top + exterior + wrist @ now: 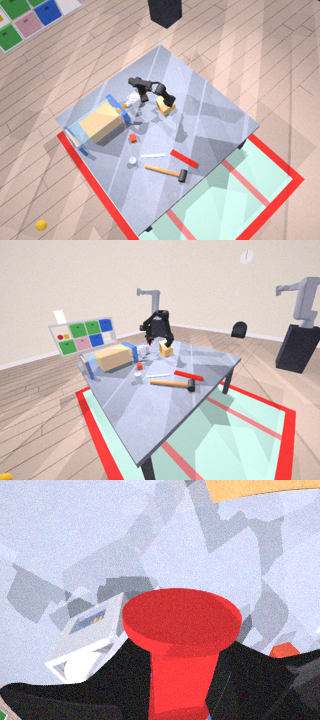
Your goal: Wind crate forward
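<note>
The tan crate (99, 120) (113, 358) sits flat in the clear cubby, its front close behind the blue frame (126, 116) (135, 354); a narrow gap seems to show. An orange strap (124, 106) runs to the white winch (133, 97) (142, 349) (112, 625). My gripper (144, 99) (149, 342) (166, 624) is shut on the red handle (182, 620), whose round knob faces the wrist camera. It is above the bench beside the winch, offset toward the tan block. The handle's key end and the winch's top hole are hidden, and the handle appears clear of the winch.
A tan block (165, 109) (166, 351) (260, 487) stands near the arm. A red cube (133, 138) (139, 366) (285, 650), white cylinder (132, 160) (138, 378), white strip (153, 155) (158, 375), red bar (184, 158) (188, 375) and mallet (162, 169) (169, 383) lie farther off.
</note>
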Motion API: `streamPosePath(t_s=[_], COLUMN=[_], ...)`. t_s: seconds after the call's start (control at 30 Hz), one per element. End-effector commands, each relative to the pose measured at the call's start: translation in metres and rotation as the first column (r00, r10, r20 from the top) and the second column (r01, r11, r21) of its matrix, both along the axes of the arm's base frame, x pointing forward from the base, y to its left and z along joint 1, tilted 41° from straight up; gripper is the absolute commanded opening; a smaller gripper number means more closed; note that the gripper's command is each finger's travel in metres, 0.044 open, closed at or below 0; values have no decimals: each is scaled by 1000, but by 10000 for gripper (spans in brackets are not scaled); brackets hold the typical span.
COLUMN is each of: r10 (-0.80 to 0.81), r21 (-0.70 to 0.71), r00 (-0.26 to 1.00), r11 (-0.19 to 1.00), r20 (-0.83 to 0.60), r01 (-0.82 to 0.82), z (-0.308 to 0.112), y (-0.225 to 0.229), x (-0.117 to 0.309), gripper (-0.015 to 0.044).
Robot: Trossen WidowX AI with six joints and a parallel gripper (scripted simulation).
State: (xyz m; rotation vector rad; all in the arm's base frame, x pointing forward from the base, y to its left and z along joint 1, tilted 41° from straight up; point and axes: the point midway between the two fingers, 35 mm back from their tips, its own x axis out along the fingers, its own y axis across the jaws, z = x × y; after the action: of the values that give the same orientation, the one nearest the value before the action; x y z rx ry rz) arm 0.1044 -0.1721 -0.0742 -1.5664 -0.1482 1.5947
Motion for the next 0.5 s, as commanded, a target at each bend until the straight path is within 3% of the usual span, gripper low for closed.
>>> streamPosePath(t_s=[0.0, 0.47], r10=[7, 7], r21=[-10, -11], r00=[1000, 1000], r11=[1000, 1000], r20=[-22, -23], r01=[-8, -8], z=[-6, -16], y=[-4, -13], x=[-11, -27], gripper=[0, 0])
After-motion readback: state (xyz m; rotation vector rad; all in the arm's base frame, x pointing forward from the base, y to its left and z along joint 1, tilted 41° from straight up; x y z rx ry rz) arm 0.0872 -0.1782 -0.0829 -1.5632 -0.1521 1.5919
